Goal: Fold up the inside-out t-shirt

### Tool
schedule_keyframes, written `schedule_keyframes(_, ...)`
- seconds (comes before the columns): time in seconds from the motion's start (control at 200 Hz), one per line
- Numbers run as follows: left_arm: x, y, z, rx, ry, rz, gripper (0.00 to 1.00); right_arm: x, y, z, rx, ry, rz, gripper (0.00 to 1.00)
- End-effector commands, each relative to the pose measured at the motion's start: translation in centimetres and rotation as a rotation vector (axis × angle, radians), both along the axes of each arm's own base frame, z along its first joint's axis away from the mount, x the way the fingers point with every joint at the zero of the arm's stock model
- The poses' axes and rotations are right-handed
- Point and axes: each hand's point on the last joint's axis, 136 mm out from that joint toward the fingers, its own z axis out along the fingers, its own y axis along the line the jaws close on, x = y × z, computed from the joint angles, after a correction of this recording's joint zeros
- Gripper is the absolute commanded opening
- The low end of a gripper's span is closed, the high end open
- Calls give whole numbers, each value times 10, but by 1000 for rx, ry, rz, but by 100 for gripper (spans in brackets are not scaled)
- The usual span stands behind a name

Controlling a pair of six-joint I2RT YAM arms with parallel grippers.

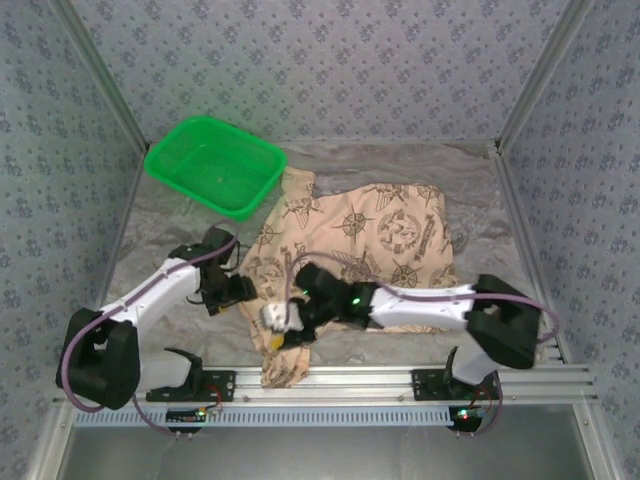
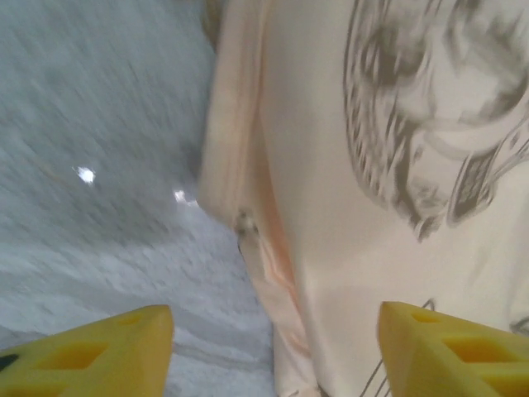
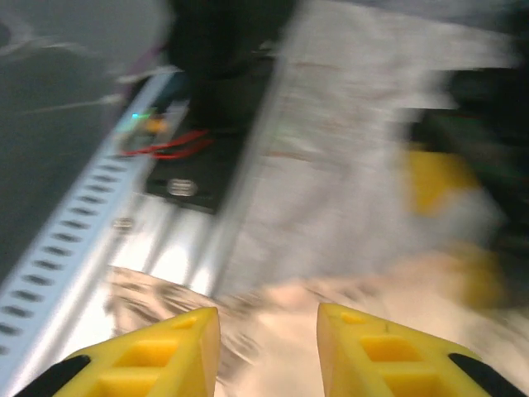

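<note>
Peach printed t-shirt [image 1: 370, 235] rumpled on table [image 1: 480, 185], left end effector [image 2: 273, 356] spread wide over its left edge, right end effector [image 3: 269, 347] slightly parted at its near edge

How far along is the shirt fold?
Done: little. The t-shirt lies rumpled and mostly spread, one end trailing toward the near rail; no tidy fold shows. In hand: the left end effector and right end effector are open at its left side. Left: grip and fold.

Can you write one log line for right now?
t-shirt: unfolded | left pincer: open over its edge | right pincer: open over t-shirt
</note>
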Motion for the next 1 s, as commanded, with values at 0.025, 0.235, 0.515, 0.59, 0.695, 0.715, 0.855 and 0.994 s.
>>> schedule_keyframes(0.025,-26,-10,-13,24,65,64,56,96,-56,19,13,28,-621,42)
schedule_keyframes(0.235,-20,6,-43,154,75,109,21,159,-245,-41,-213,564,-1737,49)
schedule_keyframes(0.515,-2,41,-47,230,70,118,16,86,-359,-119,-311,1063,-2272,58)
schedule_keyframes(0.59,9,39,-33,199,29,64,44,67,-373,-123,-335,1149,-2345,60)
schedule_keyframes(0.695,16,-6,6,-4,-8,-74,65,46,-385,-126,-337,1277,-2430,60)
schedule_keyframes(0.715,15,-14,14,-19,-22,-110,65,43,-387,-125,-337,1285,-2448,61)
schedule_keyframes(0.855,-2,-65,59,-19,-197,-486,67,38,-396,-119,-264,1374,-2491,62)
schedule_keyframes(0.994,-45,-87,53,-40,-222,-717,67,27,-400,-129,-234,1552,-2519,64)
